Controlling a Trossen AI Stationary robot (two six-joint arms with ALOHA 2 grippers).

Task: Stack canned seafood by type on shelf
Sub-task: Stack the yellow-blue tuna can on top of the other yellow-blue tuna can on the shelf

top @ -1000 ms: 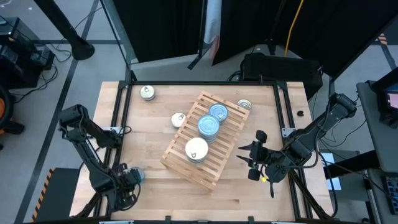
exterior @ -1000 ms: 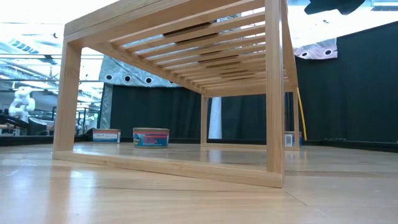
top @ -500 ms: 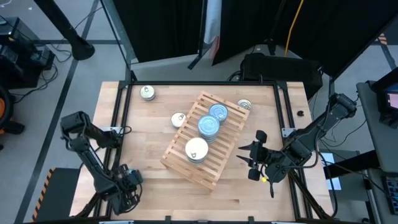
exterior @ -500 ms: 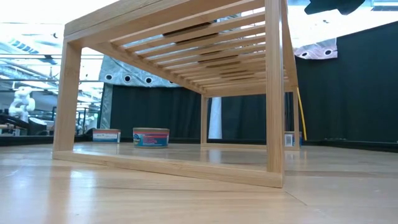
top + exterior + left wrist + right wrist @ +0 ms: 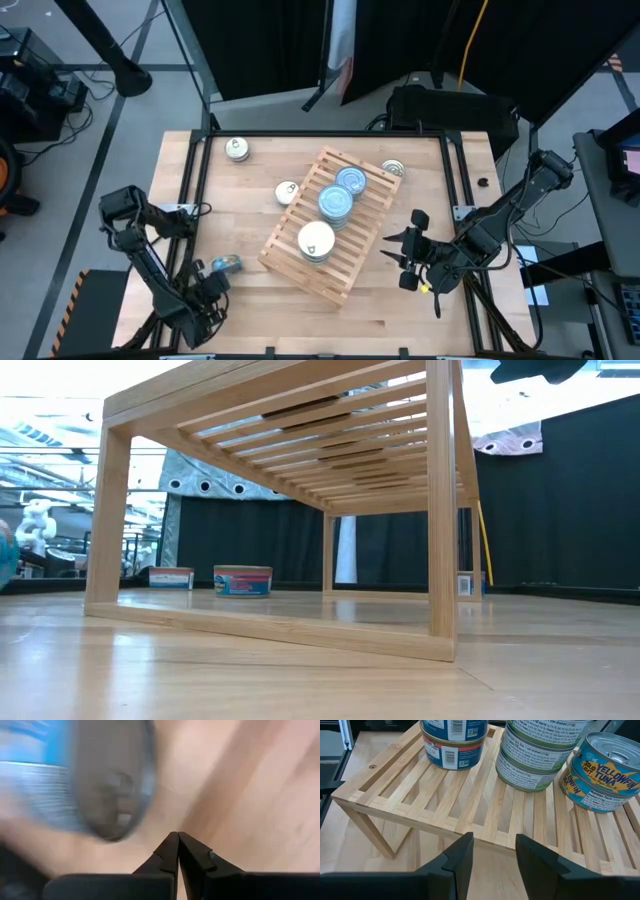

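Note:
The slatted wooden shelf (image 5: pixel 300 262) stands slantwise mid-table on its legs. On it are two blue-topped stacks of canned seafood (image 5: pixel 350 181) (image 5: pixel 336 203) and a white-topped stack (image 5: pixel 316 241). The right wrist view shows a yellow-labelled tin (image 5: pixel 602 772) and a green-labelled stack (image 5: pixel 540 750). Three tins (image 5: pixel 237 149) (image 5: pixel 288 192) (image 5: pixel 393 170) rest on the tabletop. A blue tin (image 5: pixel 226 264) (image 5: pixel 100 785) lies near the front left, apart from my shut left gripper (image 5: pixel 205 292) (image 5: pixel 177 840). My right gripper (image 5: pixel 405 255) (image 5: pixel 492 851) hovers open and empty by the shelf's right side.
Black rails (image 5: pixel 192 190) run along the table's left and right sides. Bare wood (image 5: pixel 380 320) lies between the shelf and the near edge. In the low view the shelf's frame (image 5: pixel 440 510) fills the picture, with a tin (image 5: pixel 243 580) on the table behind it.
My left gripper has sunk a little and turned, staying shut. The blue tin, earlier half hidden by it, now shows clear beside it and is blurred. A blue smear has come in at the left edge of the low view.

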